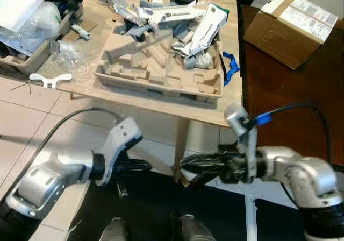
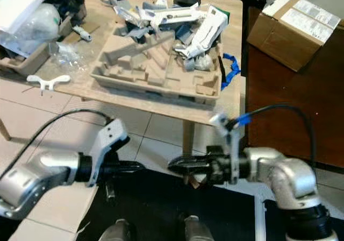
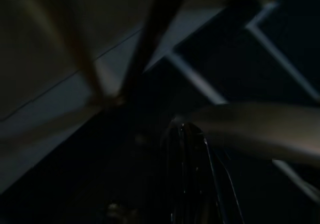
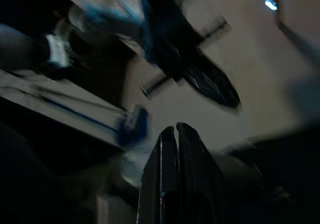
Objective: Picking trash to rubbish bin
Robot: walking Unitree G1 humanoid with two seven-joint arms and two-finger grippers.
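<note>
home room: tiled floor point(image 1: 21, 96), cluttered wooden table point(image 1: 228, 63), cardboard box point(image 1: 293, 26).

Evenly lit, sharp head views, dark, motion-blurred wrist views

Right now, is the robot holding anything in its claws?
No. Both the left gripper and the right gripper are shut on nothing, low in front of the table.

Two tables point(image 1: 161, 104), one cardboard box point(image 1: 290, 26), two trays point(image 1: 161, 74)
</note>
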